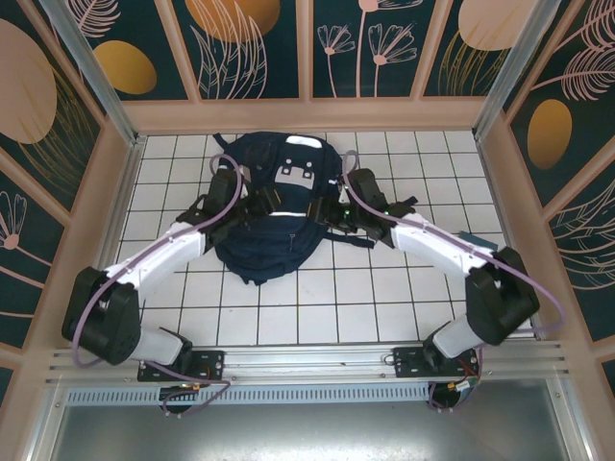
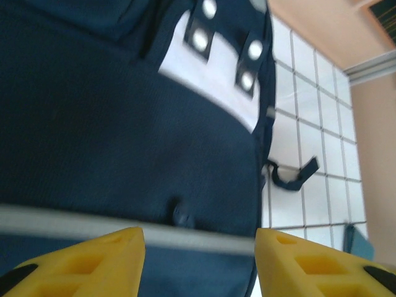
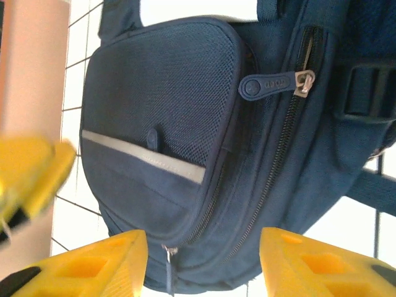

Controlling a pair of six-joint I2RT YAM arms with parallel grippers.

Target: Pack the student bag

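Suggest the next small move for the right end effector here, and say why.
Probably ease the right end effector toward the zipper pull and close on its tab. Its fingers stand apart with nothing between them, the student bag lies on the tiles, and the zip track below the pull looks closed, so nothing can go in yet.

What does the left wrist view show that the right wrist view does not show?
Left wrist: a light grey patch with round pale studs, and a black strap loop on the white tiles. Right wrist: a mesh front pocket and a zipper pull. Both: the large navy-blue fabric backpack and its grey reflective stripe.
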